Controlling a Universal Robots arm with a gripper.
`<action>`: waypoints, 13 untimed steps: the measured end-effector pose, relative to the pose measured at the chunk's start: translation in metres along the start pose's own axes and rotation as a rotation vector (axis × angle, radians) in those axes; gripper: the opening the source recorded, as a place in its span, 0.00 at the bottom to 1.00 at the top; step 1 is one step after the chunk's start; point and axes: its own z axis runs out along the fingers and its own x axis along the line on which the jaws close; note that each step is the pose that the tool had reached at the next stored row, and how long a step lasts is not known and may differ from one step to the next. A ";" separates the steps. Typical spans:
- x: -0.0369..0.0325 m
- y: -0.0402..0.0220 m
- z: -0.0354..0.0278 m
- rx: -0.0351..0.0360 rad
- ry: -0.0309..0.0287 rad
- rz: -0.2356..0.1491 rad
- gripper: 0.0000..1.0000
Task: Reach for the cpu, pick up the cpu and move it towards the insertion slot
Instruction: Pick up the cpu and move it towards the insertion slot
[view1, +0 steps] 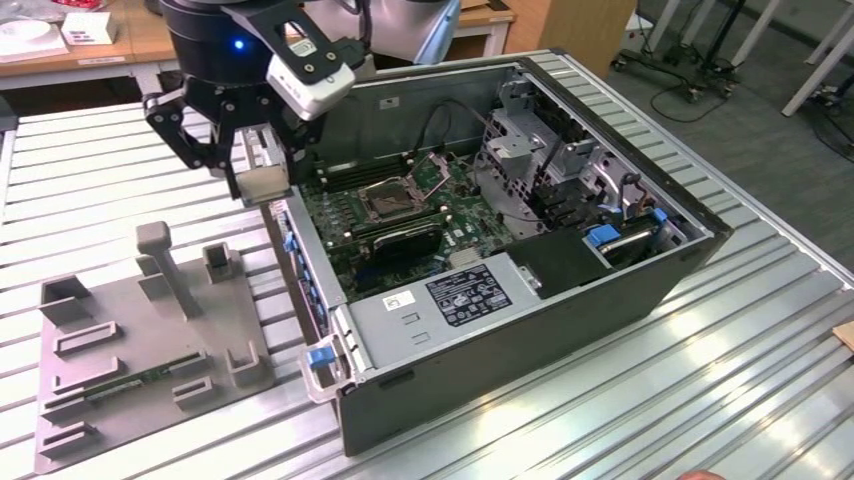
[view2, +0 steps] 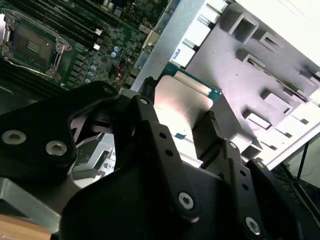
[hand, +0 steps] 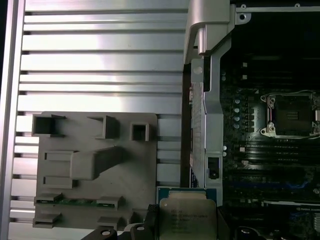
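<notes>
Claw (view2: 177, 114) clamps cpu (view2: 182, 97) | exterior view: over case wall (view1: 294, 265) | insertion slot (hand: 292, 114) apart

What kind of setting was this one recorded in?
Probably a robotics lab: an open computer case sits on a slatted metal table, the pincer holds the cpu, and a wooden desk stands behind.

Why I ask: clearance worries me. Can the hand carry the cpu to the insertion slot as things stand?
Probably yes: the hand grips the cpu near the computer case's side wall, and the insertion slot lies uncovered with open space over it.
</notes>
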 end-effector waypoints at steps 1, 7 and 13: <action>-0.0012 0.0000 0.0000 0.0000 0.0000 0.000 0.54; -0.0085 -0.0002 0.0001 0.0000 0.0000 0.000 0.54; -0.0158 -0.0003 0.0002 0.0000 0.0000 0.000 0.54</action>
